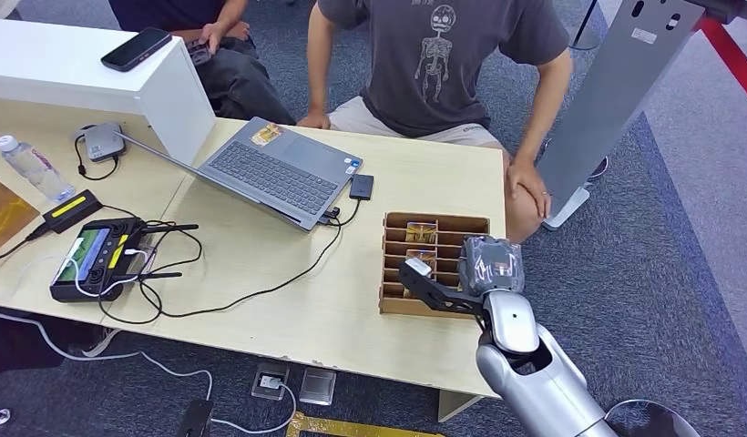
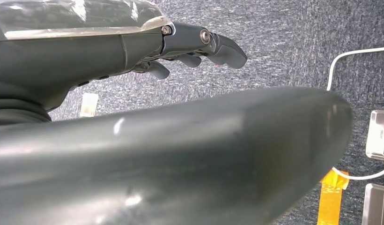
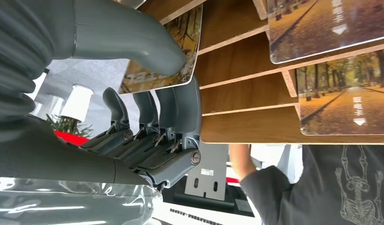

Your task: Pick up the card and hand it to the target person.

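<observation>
the left hand (image 2: 199,47) is hanging over the carpet with fingers loosely apart, holding nothing, while the right hand (image 3: 148,112) is pinching a card (image 3: 166,51) between thumb and fingers at the wooden slotted rack (image 1: 393,273), the card standing tilted on edge, its long axis running along its slot.

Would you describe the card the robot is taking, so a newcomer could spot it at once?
Find the wooden slotted rack near the table's front right corner. The card with an autumn tree picture sits at the slot where the right hand reaches in. Unlike the rack's other cards, this one is pinched between thumb and fingers.
</observation>
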Motion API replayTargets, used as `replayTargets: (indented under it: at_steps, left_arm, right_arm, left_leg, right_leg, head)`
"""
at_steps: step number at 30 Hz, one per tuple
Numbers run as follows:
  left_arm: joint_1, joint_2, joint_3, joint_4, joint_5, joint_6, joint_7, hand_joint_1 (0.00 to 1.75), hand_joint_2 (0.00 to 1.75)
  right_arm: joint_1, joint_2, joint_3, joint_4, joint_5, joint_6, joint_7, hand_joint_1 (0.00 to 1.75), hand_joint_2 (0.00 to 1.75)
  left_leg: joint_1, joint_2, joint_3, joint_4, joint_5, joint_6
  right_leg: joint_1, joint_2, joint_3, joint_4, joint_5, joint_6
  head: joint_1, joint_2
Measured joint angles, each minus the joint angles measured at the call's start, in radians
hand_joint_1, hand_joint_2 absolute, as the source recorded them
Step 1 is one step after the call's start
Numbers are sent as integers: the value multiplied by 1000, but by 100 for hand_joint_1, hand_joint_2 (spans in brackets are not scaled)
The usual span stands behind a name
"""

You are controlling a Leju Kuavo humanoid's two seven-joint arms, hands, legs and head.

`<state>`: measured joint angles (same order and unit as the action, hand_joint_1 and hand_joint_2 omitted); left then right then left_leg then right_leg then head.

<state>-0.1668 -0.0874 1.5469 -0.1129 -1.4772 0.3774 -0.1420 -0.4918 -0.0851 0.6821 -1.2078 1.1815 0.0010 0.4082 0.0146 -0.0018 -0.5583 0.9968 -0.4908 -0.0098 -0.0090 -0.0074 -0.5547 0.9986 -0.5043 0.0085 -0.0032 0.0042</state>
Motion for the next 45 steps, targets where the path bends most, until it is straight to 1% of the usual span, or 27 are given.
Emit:
replayTargets:
  at_steps: [4, 7, 18, 21, 24, 29, 34, 39, 45]
  left_arm:
    - [0, 0, 0, 0, 0, 1, 1, 0, 0]
    - [0, 0, 0, 0, 0, 1, 1, 0, 0]
    - [0, 0, 0, 0, 2, 1, 1, 0, 0]
    - [0, 0, 0, 0, 3, 1, -1, 0, 0]
    - [0, 0, 0, 0, 6, 0, -6, 0, 0]
    - [1, 0, 0, 0, 13, -3, -12, 0, 0]
    - [1, 0, 0, 0, 14, -9, -14, 0, 0]
    - [1, 0, 0, 0, 15, -12, -17, 0, 0]
    - [1, 0, 0, 0, 5, -18, -17, 0, 0]
  right_arm:
    - [-1, 1, 1, 0, 0, 0, 0, 134, 175]
    - [-1, 1, 1, 0, 0, 0, 0, 138, 175]
    - [-3, 5, 2, -2, 1, 4, 0, 167, 175]
    - [-5, 4, 1, -22, 1, 25, 1, 171, 175]
    - [-12, -1, 1, -75, -10, 78, 0, 173, 175]
    - [-36, -24, 1, -198, -53, 161, 0, 175, 175]
    - [-53, -48, 1, -290, -94, 189, 1, 174, 175]
    - [-63, -76, -3, -372, -132, 192, 11, 168, 175]
    - [-82, -98, -16, -429, -164, 145, 9, 161, 175]
  left_leg:
    - [0, 0, 0, 0, 0, 0]
    - [0, 0, 0, 0, 0, 0]
    - [0, 0, 1, 0, 0, 0]
    - [0, 0, 0, 0, 0, 0]
    - [0, 0, 0, 0, 0, 0]
    - [0, 0, 0, 0, 0, 0]
    - [0, 0, 0, 0, 0, 0]
    - [0, 0, 0, 0, 0, 0]
    - [0, 0, 0, 0, 0, 0]
  right_leg:
    - [0, 0, 0, 0, 0, 0]
    - [0, 0, 1, 0, 0, 0]
    - [0, 0, 1, 0, 0, 0]
    - [0, 0, 0, 0, 0, 0]
    - [0, 0, 0, 0, 0, 0]
    - [0, 0, 0, 0, 0, 0]
    - [0, 0, 0, 0, 0, 0]
    - [0, 0, 0, 0, 0, 0]
    - [0, 0, 0, 0, 0, 0]
  head:
    - [0, 0]
    - [0, 0]
    - [0, 0]
    - [0, 0]
    - [0, 0]
    - [0, 0]
    - [0, 0]
    - [0, 0]
    - [-1, 0]
